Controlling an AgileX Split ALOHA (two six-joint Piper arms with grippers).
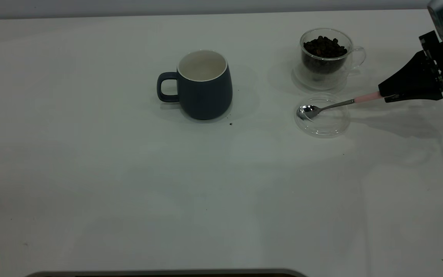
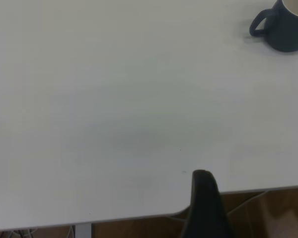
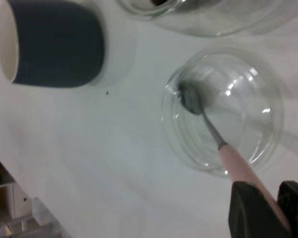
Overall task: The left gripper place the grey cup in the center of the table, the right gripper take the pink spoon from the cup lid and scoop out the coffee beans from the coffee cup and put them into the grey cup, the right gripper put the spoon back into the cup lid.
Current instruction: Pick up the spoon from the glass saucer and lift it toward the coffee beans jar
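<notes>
The grey cup [image 1: 205, 86] stands upright and empty near the table's middle, handle to the left; it also shows in the left wrist view [image 2: 285, 27] and the right wrist view [image 3: 54, 44]. The coffee cup [image 1: 325, 57] holds the coffee beans [image 1: 324, 47] at the back right. In front of it lies the cup lid [image 1: 333, 125], also in the right wrist view [image 3: 248, 99]. My right gripper [image 1: 383, 94] is shut on the pink spoon's [image 1: 321, 109] pink handle [image 3: 238, 166]; the spoon's bowl lies over the lid. One dark finger [image 2: 204, 198] of my left gripper shows over the table's edge, far from the cup.
The white table [image 1: 129, 173] has a dark speck [image 1: 230, 124] beside the grey cup. A dark rim [image 1: 167, 273] runs along the front edge. The coffee cup's base [image 3: 208, 15] is close behind the lid.
</notes>
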